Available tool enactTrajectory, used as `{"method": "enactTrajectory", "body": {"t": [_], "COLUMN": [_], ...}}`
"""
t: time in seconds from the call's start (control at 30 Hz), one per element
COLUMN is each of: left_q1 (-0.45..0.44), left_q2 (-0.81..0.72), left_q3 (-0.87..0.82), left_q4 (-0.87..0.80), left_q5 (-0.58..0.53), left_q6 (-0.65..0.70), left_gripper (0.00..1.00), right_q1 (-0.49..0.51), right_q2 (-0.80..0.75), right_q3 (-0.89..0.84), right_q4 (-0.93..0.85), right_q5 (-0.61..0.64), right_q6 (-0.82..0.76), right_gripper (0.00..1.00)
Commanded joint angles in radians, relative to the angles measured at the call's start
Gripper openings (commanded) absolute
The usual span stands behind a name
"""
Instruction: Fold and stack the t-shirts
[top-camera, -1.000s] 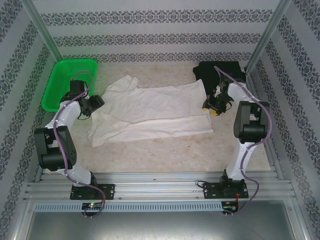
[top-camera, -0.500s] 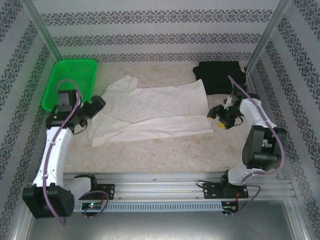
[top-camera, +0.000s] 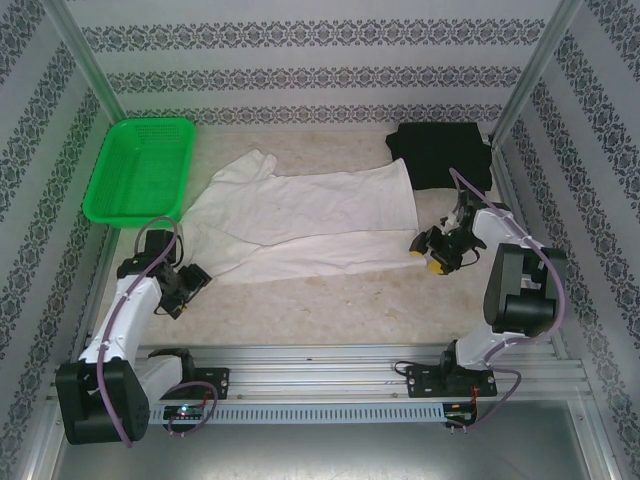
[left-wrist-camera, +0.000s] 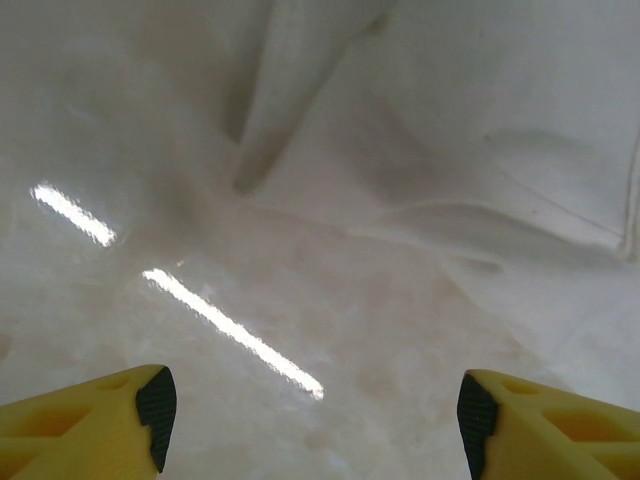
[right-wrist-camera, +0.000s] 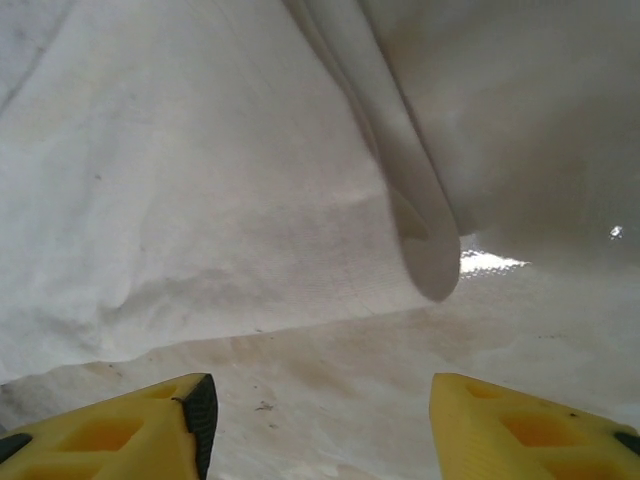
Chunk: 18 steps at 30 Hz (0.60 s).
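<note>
Cloth first: the white t-shirt (top-camera: 310, 225) lies spread across the middle of the table (top-camera: 330, 305), rumpled and, it seems, partly doubled over itself, with one sleeve poking toward the far left. The black t-shirt (top-camera: 440, 150) sits as a compact folded block in the far right corner, apart from the white one, and a green basket (top-camera: 140, 170) stands in the far left corner. The left gripper (top-camera: 190, 285) hangs low over bare table just off the white shirt's near left corner, its jaws spread with nothing between them. The right gripper (top-camera: 428, 256) is just beside the near right corner, likewise spread and empty, the shirt's edge lying right ahead of its fingers. The step looks like taking the near edge for the next fold. To do it well, I'd say each lower finger should slide under every layer at its corner. Both arms should then lift together and keep the edge taut, so the cloth folds flat without dragging toward the black shirt.
</note>
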Motion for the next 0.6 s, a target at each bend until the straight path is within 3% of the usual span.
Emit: {"method": "enactTrajectory", "body": {"t": [0.0,0.33,0.43,0.57], "left_q1": [-0.003,0.008,0.010,0.015], "left_q2": [0.003,0.091,0.151,0.185], "left_q3": [-0.017,-0.125,-0.122,-0.090], "left_q4": [0.120,0.414,0.467,0.462], "left_q5": [-0.061,-0.096,-0.095,-0.157], "left_q6": [-0.043,-0.085,-0.078,-0.050], "left_gripper": [0.75,0.71,0.59,0.31], "right_q1": [0.008,0.009,0.010,0.018], "right_q2": [0.024,0.088,0.095,0.079], "right_q3": [-0.014,-0.003,0.014,0.028], "right_q4": [0.025,0.080,0.084,0.081], "right_q5": [-0.004,0.001,-0.012,-0.021], "right_q6": [-0.009,0.010,0.019,0.018], "right_gripper": [0.58,0.56,0.56,0.56]}}
